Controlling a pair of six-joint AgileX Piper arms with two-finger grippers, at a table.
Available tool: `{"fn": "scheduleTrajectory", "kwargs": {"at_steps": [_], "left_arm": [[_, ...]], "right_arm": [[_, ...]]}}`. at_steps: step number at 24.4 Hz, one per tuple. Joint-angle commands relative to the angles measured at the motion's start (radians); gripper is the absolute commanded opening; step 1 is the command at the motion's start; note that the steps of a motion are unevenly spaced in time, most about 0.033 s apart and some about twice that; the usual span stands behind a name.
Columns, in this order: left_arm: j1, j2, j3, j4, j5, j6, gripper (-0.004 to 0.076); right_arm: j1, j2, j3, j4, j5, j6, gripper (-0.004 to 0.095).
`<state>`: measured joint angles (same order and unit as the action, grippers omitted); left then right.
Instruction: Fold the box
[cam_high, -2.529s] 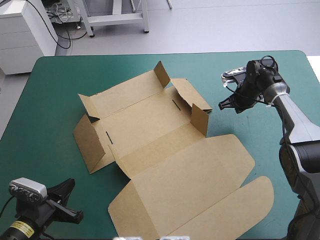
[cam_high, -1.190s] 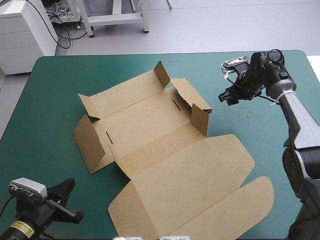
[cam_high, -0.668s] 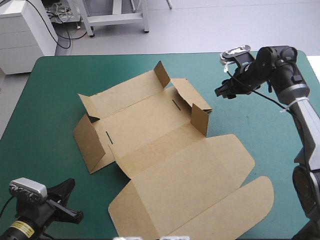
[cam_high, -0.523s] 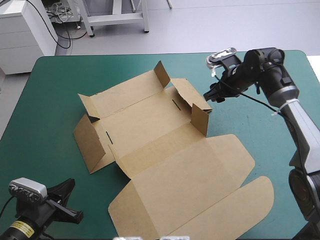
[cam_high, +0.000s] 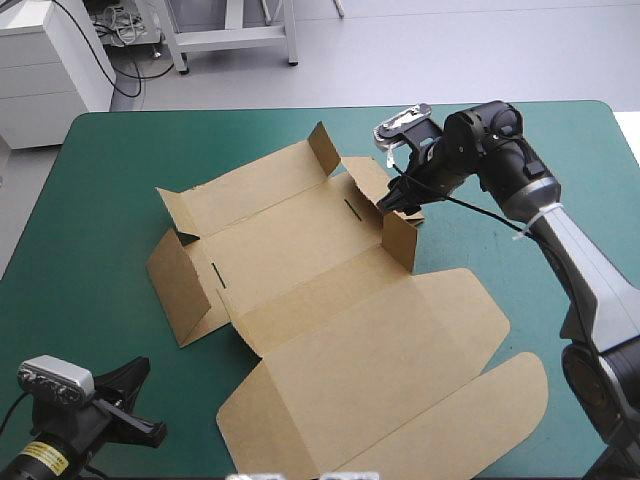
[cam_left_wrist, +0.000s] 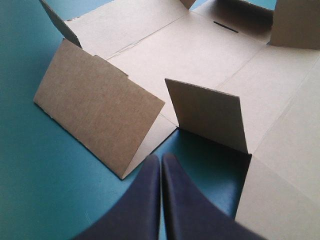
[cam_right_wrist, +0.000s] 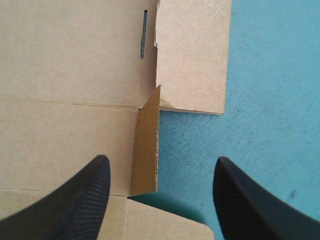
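The right jaws stand wide apart, gripping nothing, with an upright end flap (cam_right_wrist: 146, 150) between them at the right end of the box (cam_high: 300, 250). The left jaws are pressed together, empty, low at the near left corner of the tabletop (cam_high: 80, 200). They point at the box's raised left panels (cam_left_wrist: 100, 110). The box lies mostly flat mid-table.

The left gripper (cam_left_wrist: 161, 164), fingers pressed together in one point, is over the teal-green cover (cam_left_wrist: 30, 175) just short of the box (cam_left_wrist: 200, 50), a leaning flap (cam_left_wrist: 95, 110) and an upright flap (cam_left_wrist: 207, 112) just ahead of it.
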<state>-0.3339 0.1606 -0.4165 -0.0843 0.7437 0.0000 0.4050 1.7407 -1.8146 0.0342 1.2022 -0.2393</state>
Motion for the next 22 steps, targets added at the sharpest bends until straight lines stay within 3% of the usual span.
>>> {"fn": "scheduleTrajectory", "kwargs": {"at_steps": [1, 18, 22], "left_arm": [[-0.002, 0.01, -0.023, -0.011, -0.075, 0.0, -0.0008], [-0.002, 0.01, -0.023, -0.011, -0.075, 0.0, -0.0008], [-0.002, 0.01, -0.023, -0.011, -0.075, 0.0, -0.0008]], "right_arm": [[0.0, -0.003, -0.033, 0.023, -0.031, 0.0, 0.0565], [0.0, 0.188, -0.033, 0.056, -0.031, -0.008, 0.0564], [0.0, 0.199, -0.033, 0.051, -0.031, -0.013, 0.0506]]}}
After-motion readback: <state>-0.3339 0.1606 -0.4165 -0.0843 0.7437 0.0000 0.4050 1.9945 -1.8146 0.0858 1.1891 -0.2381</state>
